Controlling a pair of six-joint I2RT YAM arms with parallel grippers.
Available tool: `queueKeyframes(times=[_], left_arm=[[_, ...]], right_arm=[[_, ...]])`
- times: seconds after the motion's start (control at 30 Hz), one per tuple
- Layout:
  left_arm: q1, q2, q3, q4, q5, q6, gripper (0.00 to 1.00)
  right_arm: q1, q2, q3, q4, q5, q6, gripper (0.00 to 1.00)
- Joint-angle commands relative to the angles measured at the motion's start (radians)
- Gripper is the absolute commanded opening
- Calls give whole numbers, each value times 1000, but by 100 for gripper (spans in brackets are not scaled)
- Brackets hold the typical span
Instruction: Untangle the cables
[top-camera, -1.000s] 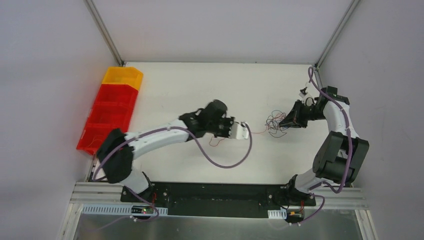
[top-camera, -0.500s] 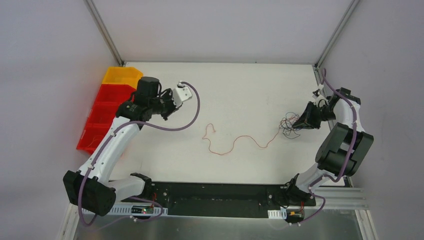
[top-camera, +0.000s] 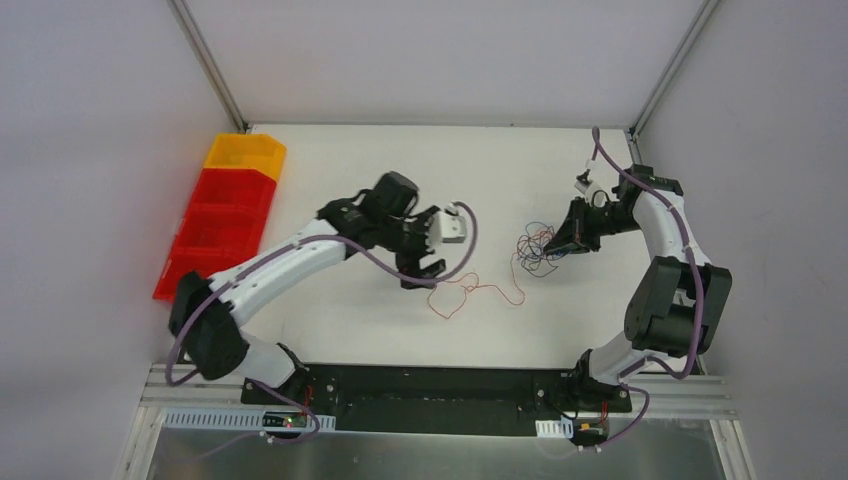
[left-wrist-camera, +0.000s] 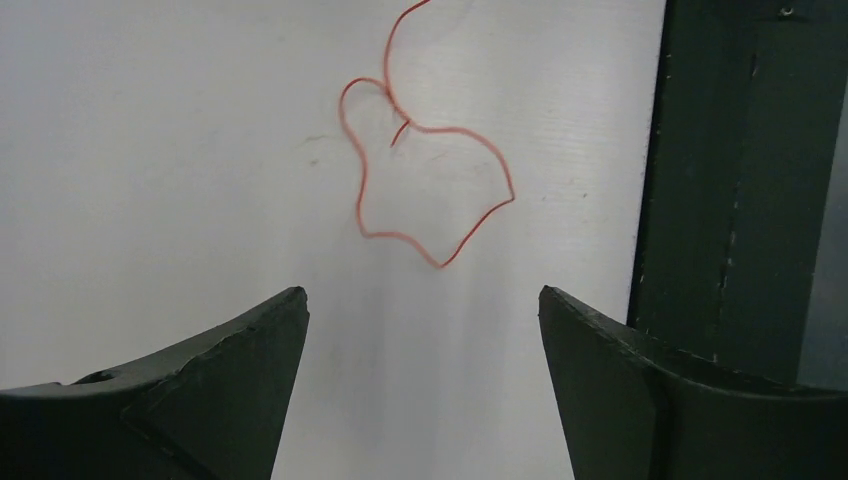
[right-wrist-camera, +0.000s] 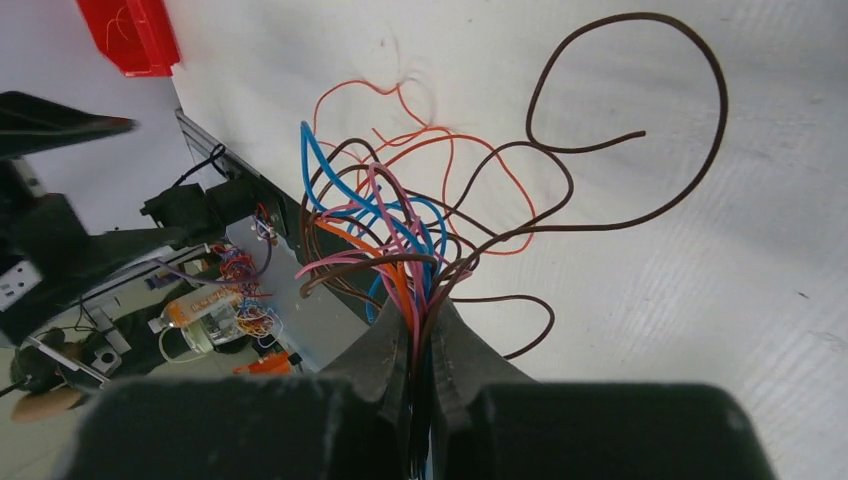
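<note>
a loose wire lies on the table between the left end effector and the cable bundle.

Two robot arms stood at one white table: one left arm and one right arm. Each carried one two-fingered gripper, a left gripper and a right gripper. There was one loose red wire. One tangled bunch of wires showed four colours, brown, blue, pink and orange, too knotted to count singly. One yellow bin adjoined what looked like three red bins.
</note>
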Motion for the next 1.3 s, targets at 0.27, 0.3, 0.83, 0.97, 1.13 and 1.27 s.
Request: queueKeyframes(times=[0.27,0.3,0.83,0.97,1.13,1.27], left_arm=[[-333,612,242,269,-92,69,86],[-340,642,258,279,-108,96,85],[-379,718,203,477,-231,308,73],[-379,584,80,491,-192,310,72],[-376,512,7,552,-198,293,77],[-369,581,75,603,-213,242,79]], right_arm=[[43,-26,-18,38,117,55,0],[43,-8,-19,41,124,54,0],[36,109,-33,70,164,40,0],[17,115,-27,69,165,35,0],[10,122,-31,69,159,26,0],[9,111,-43,65,153,16,0]])
